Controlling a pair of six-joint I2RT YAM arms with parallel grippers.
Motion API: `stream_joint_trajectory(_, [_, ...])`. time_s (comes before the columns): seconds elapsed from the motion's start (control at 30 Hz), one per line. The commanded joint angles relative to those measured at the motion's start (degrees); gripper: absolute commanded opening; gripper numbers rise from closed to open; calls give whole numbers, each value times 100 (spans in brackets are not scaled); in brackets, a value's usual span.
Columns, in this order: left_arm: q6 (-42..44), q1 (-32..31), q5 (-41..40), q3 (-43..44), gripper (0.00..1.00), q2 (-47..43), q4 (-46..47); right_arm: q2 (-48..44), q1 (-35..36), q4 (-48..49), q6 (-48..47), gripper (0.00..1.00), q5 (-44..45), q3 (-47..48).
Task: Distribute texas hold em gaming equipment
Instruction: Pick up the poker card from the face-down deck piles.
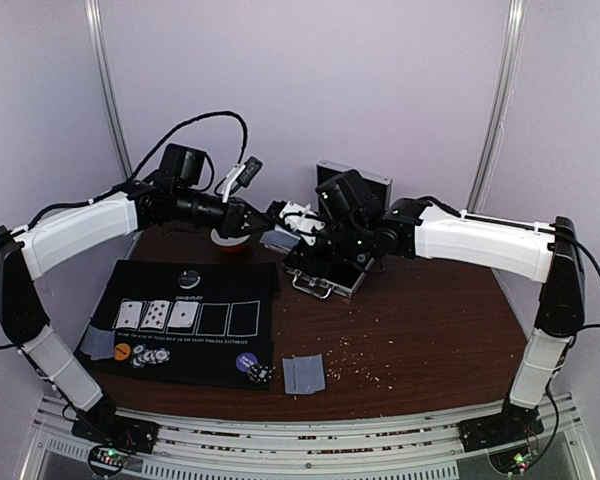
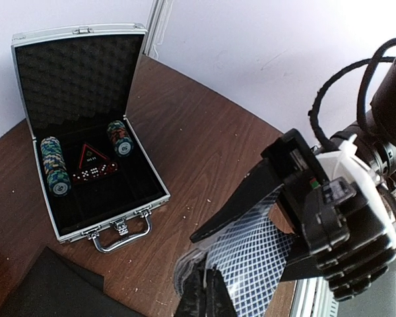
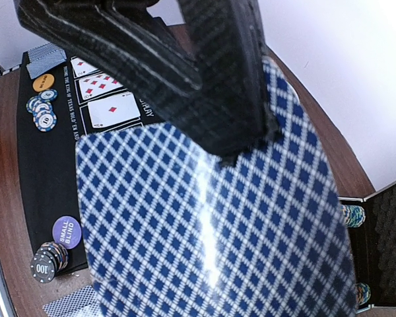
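Above the far middle of the table (image 1: 410,340): deck of playing cards (image 3: 211,218), blue-lattice backs, clamped in the right gripper (image 3: 228,115). Pressed against the deck's edge, the left gripper (image 2: 203,294), jaws fully together; cannot tell whether pinching a card. Just beyond, an open aluminium case (image 2: 86,132) with chip stacks (image 2: 55,165). On the black mat (image 1: 220,280) toward the near-left corner: three face-up cards (image 1: 155,315), poker chips (image 1: 145,355), orange disc (image 1: 122,351), purple disc (image 1: 246,362).

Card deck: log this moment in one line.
right gripper shut on deck | left gripper shut on deck edge | mat: three cards face-up
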Motion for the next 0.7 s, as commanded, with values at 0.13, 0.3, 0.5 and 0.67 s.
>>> stream_joint_trajectory(0.13, [282, 34, -72, -2, 0, -438, -5, -220, -11, 92, 14, 43, 148, -54])
stream_joint_trajectory(0.3, [319, 152, -59, -46, 0, -633, 71, -212, -75, 79, 84, 43, 199, -76])
stream_joint_trajectory(0.5, [-124, 498, 309, -308, 0, -809, 524, -234, -99, 112, 136, 43, 266, -99])
stream_joint_trajectory(0.67, [-1778, 1168, -224, -1076, 0, -1228, 1311, -260, -160, 112, 245, 43, 370, -123])
